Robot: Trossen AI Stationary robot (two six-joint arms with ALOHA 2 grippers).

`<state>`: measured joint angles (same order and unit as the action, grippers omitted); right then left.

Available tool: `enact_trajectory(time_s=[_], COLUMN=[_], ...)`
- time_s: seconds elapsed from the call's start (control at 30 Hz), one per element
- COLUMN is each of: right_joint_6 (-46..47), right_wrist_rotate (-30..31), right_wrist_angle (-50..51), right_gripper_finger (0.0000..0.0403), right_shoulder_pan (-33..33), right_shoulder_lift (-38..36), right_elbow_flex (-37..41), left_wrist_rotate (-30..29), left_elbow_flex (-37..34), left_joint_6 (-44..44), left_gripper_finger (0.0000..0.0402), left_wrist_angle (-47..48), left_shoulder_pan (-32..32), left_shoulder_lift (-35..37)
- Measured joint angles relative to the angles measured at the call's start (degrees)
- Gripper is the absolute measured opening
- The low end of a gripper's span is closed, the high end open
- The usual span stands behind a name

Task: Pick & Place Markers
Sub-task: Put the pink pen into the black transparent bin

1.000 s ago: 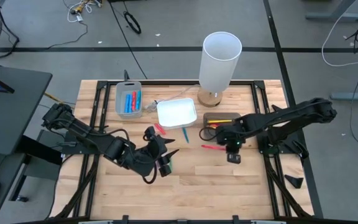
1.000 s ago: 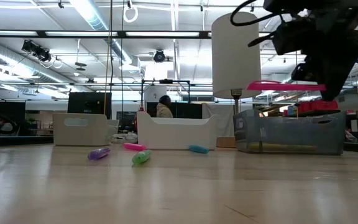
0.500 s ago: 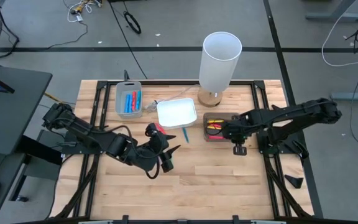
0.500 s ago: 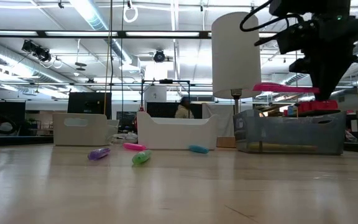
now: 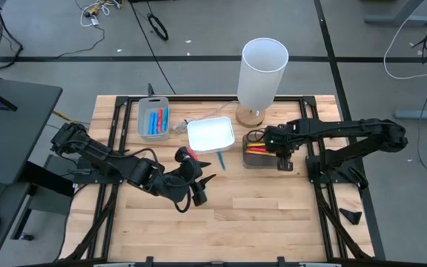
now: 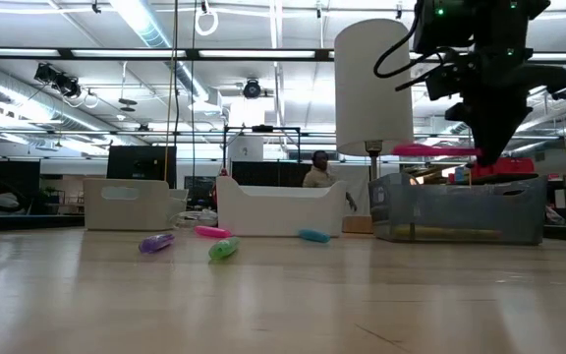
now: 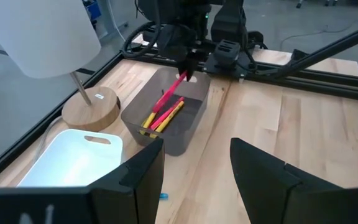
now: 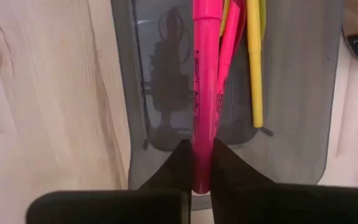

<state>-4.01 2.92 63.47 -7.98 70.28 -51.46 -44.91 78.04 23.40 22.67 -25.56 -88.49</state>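
The wooden table (image 5: pixel 273 208) carries a tall white lamp (image 5: pixel 262 70) on a round wooden base, and in front of it three small trays in a row: a grey tray (image 5: pixel 153 119) with blue and red markers, a white tray (image 5: pixel 210 136), and a dark tray (image 5: pixel 247 159) at the right.

The right gripper (image 5: pixel 271 142) hangs over the dark tray. Its fingers are closed on a pink marker (image 8: pixel 204 93). In the low view this marker (image 6: pixel 430 150) lies about level, just above the tray's rim. In the right wrist view its long axis runs straight out from between the fingers, along the length of the tray, over the yellow markers (image 8: pixel 254 62) and one more pink one that lie in the tray.

The left gripper (image 5: pixel 191 178) is well above the table, near the white tray. Its fingers (image 7: pixel 272 180) stand apart, and nothing is between them.

The low view shows loose markers on the table: a purple marker (image 6: pixel 155 242), a green marker (image 6: pixel 223 248), a pink one (image 6: pixel 211 232) and a teal marker (image 6: pixel 313 236). In the high view the left arm covers most of them; only the teal marker (image 5: pixel 221 159) shows clearly. The left wrist view shows the held marker (image 7: pixel 173 92) tilted over the dark tray. In the low view a person (image 6: pixel 317 169) stands far behind the table.
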Motion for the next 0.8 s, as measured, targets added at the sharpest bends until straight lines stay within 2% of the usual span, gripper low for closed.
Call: enact_trajectory(time_s=[0.3,0.63,0.8], right_joint_6=[-3.2,-3.3,-3.3], right_wrist_rotate=[-0.1,0.1,0.7], right_wrist_angle=[-2.1,-9.5,-10.4], right_gripper_finger=[0.0017,0.0017,0.0017], right_shoulder_pan=[-1.0,-1.0,-1.0], right_shoulder_lift=[1.5,2.4,2.8], right_elbow_flex=[0.3,7.6,8.8], left_wrist_rotate=[0.0,0.0,0.0], left_elbow_flex=[0.0,0.0,0.0], left_joint_6=[0.0,0.0,0.0], left_gripper_finger=[0.0188,0.0188,0.0188], left_wrist_angle=[1.0,1.7,1.7], left_shoulder_pan=[0.0,0.0,0.0], left_shoulder_lift=[0.0,0.0,0.0])
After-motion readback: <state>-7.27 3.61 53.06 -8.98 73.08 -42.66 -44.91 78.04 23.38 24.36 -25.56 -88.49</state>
